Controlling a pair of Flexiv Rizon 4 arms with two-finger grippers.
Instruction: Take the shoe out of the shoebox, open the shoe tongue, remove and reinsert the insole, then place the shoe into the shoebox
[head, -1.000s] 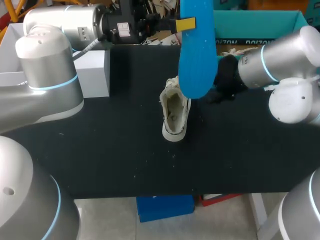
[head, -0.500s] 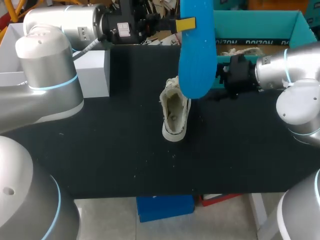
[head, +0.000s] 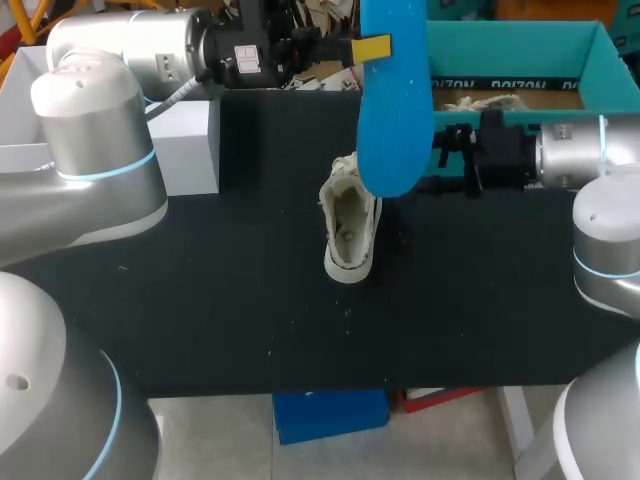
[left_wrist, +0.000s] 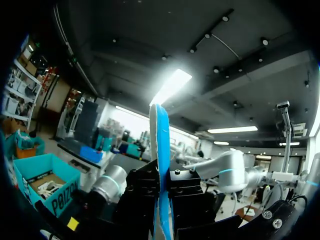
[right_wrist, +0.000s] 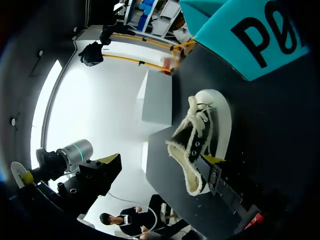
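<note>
The shoe sits mid-table, opening up, near the shoebox. The left gripper pinches the insole aloft above it. The right gripper hovers beside the shoe, and its jaws stand wide open. To reinsert well, feed the insole in toe-first and slowly, with the heel braced.

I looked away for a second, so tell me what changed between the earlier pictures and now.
The right arm drew back toward its own side and levelled out, carrying the right pincer a little away from the shoe. The left pincer stayed shut on the blue insole, held upright above the shoe, which stayed put on the table.
</note>
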